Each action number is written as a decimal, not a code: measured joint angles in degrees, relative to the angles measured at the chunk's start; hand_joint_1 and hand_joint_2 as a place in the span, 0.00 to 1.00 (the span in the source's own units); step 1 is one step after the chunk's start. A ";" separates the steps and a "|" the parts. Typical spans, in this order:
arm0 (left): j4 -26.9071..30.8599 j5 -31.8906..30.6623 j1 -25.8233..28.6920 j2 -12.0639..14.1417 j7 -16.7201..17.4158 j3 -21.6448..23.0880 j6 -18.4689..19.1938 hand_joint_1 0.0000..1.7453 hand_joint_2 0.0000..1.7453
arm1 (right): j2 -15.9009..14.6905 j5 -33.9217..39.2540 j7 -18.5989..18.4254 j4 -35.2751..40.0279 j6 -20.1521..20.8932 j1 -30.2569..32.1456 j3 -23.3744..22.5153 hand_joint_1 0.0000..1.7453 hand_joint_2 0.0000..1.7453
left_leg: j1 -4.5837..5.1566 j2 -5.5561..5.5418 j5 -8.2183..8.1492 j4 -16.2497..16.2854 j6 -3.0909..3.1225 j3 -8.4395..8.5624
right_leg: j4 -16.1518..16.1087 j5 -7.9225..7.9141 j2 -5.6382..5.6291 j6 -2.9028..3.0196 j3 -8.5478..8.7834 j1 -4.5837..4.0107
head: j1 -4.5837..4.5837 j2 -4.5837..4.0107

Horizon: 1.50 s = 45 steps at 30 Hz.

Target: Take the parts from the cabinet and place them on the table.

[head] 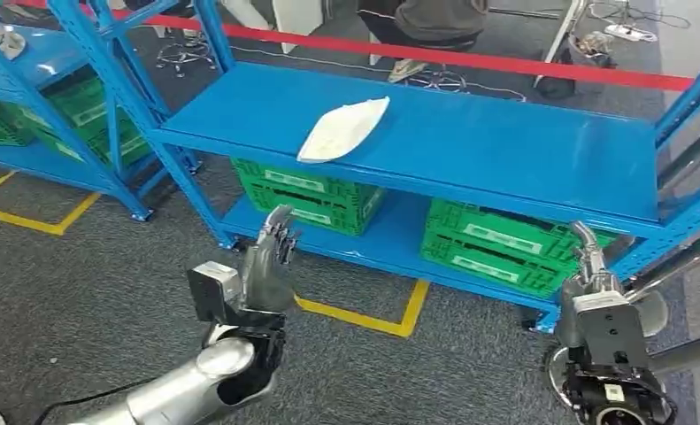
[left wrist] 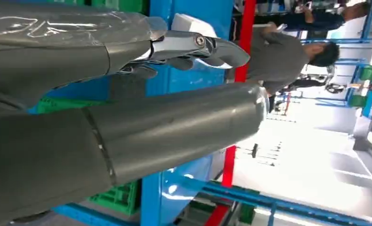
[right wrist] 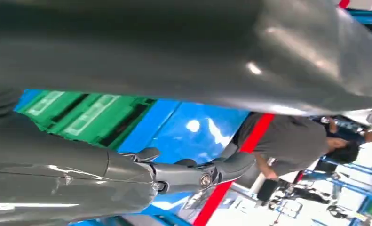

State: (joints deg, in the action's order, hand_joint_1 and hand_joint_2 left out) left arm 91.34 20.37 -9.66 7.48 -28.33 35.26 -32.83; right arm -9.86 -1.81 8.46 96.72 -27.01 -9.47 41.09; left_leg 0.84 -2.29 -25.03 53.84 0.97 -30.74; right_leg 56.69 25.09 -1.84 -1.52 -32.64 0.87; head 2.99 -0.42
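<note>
The white part [head: 343, 129] lies flat on the blue shelf [head: 505, 150], toward its left end, nothing touching it. The left hand [head: 271, 257] is raised below the shelf edge, fingers apart and empty; the right hand [head: 594, 266] hangs near the green crates [head: 496, 243], also holding nothing. I'd say the left hand should reach up over the edge and close on the part's near rim.

Even, bright overhead light fills the room; the blue shelf [head: 470, 142] carries soft glare and almost no hard shadows. Behind the person [left wrist: 287, 61] in the left wrist view, the floor blows out white. Both wrist views are soft, their near grey covers blurred.
</note>
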 joint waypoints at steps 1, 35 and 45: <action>0.02 -0.04 0.02 0.02 0.13 0.00 -0.09 0.00 0.00 | 0.00 0.00 0.00 0.02 0.09 -0.15 -0.02 0.00 0.00 | -0.21 -0.23 0.04 0.48 -0.20 -0.53 | -1.32 0.46 0.13 0.33 0.92 0.13 | -0.02 0.00; 0.96 0.02 0.41 0.57 0.79 0.00 -0.96 0.00 0.00 | 0.04 0.13 -0.52 0.26 -0.61 -0.26 0.17 0.00 0.00 | 0.31 -0.63 0.08 0.41 -0.96 -0.75 | -2.06 -0.04 0.95 1.98 1.76 -0.33 | -0.04 0.00; 0.96 0.18 0.33 0.79 0.72 0.02 -0.85 0.00 0.00 | 0.02 0.07 -0.39 0.28 -0.85 -0.16 0.15 0.00 0.00 | -2.05 3.47 4.90 2.71 -3.63 -5.67 | -2.63 2.30 2.83 1.06 4.82 0.82 | 1.12 0.00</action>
State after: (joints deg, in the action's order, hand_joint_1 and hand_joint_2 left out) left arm 92.30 20.55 -9.32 8.26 -27.61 35.28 -33.68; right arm -9.84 -1.75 8.07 97.00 -27.87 -9.63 41.24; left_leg -1.20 1.18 -20.13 56.55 -2.66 -36.41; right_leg 54.06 27.39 0.98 -0.46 -27.82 1.69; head 4.11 -0.42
